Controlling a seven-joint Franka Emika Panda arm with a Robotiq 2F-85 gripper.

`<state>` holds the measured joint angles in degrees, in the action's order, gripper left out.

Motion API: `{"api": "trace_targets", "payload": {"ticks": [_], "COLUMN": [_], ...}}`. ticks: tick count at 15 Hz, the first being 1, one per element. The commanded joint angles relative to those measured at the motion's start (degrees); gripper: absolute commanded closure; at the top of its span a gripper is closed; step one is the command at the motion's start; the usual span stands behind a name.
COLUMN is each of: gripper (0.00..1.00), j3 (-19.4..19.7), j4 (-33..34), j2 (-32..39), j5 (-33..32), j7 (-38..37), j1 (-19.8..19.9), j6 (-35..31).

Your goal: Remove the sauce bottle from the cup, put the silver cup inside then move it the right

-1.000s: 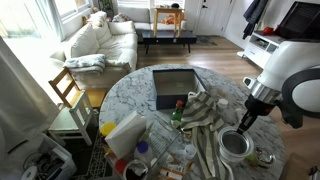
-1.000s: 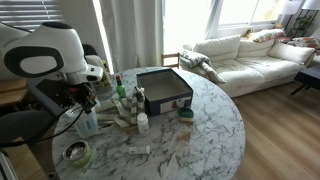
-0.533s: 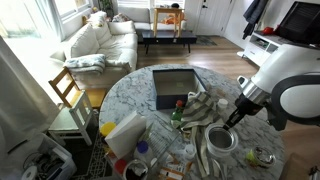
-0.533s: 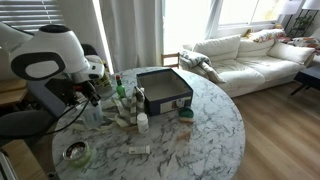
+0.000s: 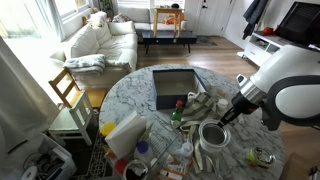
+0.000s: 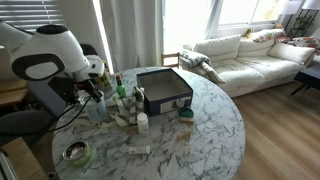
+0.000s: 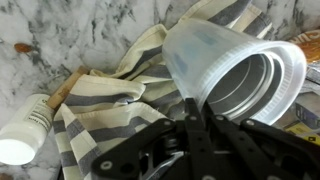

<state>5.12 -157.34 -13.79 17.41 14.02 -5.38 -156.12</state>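
Pinching the cup (image 7: 215, 55) by its rim, the hand (image 7: 190, 108) overhangs striped cloth (image 7: 110, 100).

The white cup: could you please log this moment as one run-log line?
gripper: shut on cup rim | silver cup: nested inside cup | cup: over striped cloth, contact unclear

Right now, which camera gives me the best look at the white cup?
The wrist view: the white cup looms close, mouth toward the camera, the silver cup nested inside. In an exterior view it is small, below the gripper. In an exterior view I can find it beside the arm.
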Motion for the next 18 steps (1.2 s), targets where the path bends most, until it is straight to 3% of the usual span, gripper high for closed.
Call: {"api": "trace_targets", "payload": {"ticks": [1, 8, 16, 17, 18], "gripper": [0.99, 0.99, 0.99, 0.94, 0.69], "j3": [1.15, 2.27, 2.84, 2.60, 2.36], "j4": [0.01, 0.24, 0.12, 0.05, 0.05], "j2": [0.42, -2.13, -0.73, -0.45, -0.25], "j5": [2.67, 2.17, 6.54, 6.53, 6.09], "j7": [2.29, 3.51, 4.74, 4.51, 4.04], "j1": [-1.47, -0.36, -3.00, -2.88, -2.55], "j6": [-0.78, 2.46, -0.42, -0.67, -0.76]}}
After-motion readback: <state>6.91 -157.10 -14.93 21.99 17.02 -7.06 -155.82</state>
